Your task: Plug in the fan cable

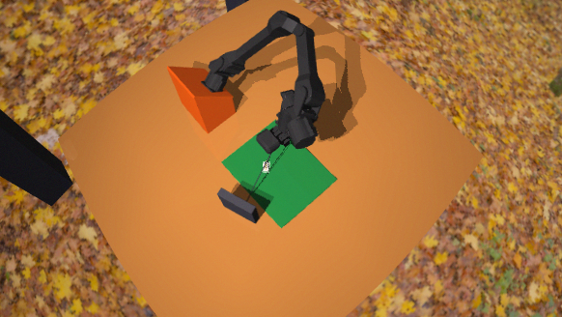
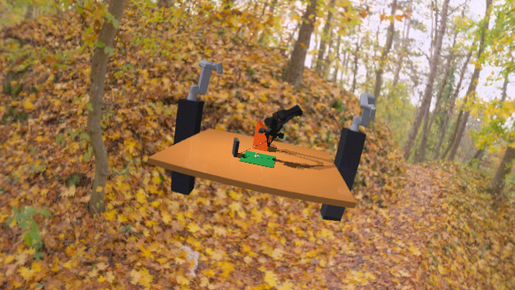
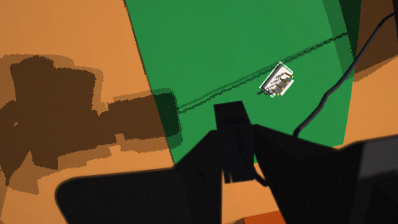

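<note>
The gripper (image 1: 285,140) (image 3: 235,131) is shut on the black plug (image 3: 232,116), which sticks out beyond the fingertips in the wrist view. The plug is raised above the green board (image 1: 304,184) (image 2: 265,162) (image 3: 200,50), apart from the header. The four-pin fan header (image 1: 266,167) (image 2: 257,156) (image 3: 277,80), white with metal pins, stands on the board, up and to the right of the plug in the wrist view. The thin black cable (image 3: 326,96) runs from the plug towards the dark slab, apparently the fan. The plug's underside is hidden.
The dark upright slab (image 1: 238,205) (image 2: 235,147) stands at the board's edge. An orange wedge (image 1: 214,112) (image 2: 260,138) stands under the arm's base. In the exterior view, grey arms (image 2: 204,80) (image 2: 365,110) stand on black posts beside the orange table (image 2: 199,152).
</note>
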Action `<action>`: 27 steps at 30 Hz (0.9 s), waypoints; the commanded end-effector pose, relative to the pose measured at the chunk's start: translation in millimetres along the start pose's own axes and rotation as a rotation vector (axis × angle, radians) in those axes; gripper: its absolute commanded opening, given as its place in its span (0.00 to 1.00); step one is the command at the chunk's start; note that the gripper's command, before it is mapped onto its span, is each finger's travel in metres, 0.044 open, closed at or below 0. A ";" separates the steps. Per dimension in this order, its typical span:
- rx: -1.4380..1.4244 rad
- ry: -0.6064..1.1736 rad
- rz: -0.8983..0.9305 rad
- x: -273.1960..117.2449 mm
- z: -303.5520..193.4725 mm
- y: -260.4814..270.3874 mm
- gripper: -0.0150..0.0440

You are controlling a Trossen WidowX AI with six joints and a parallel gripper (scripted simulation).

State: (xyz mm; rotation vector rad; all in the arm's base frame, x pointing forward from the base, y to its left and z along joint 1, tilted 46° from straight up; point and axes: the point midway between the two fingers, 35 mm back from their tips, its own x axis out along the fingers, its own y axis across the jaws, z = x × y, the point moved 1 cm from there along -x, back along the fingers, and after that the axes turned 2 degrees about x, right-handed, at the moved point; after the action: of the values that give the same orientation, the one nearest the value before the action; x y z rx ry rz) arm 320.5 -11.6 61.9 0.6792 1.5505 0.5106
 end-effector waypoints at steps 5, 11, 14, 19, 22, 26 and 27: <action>0.280 -0.072 0.057 -3.5 10.6 3.1 0.25; 0.359 -0.089 0.076 -4.5 13.8 3.9 0.25; 0.359 -0.089 0.076 -4.5 13.8 3.9 0.25; 0.355 -0.093 0.057 -1.1 13.8 2.3 0.25; 0.351 -0.100 0.034 3.0 13.7 0.4 0.25; 0.345 -0.109 0.004 8.3 13.8 -2.1 0.25; 0.343 -0.112 -0.003 9.7 13.9 -2.7 0.25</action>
State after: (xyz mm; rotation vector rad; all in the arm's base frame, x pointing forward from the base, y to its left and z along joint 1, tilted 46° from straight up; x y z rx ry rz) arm 335.4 -8.7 56.0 0.9692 1.5488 0.2259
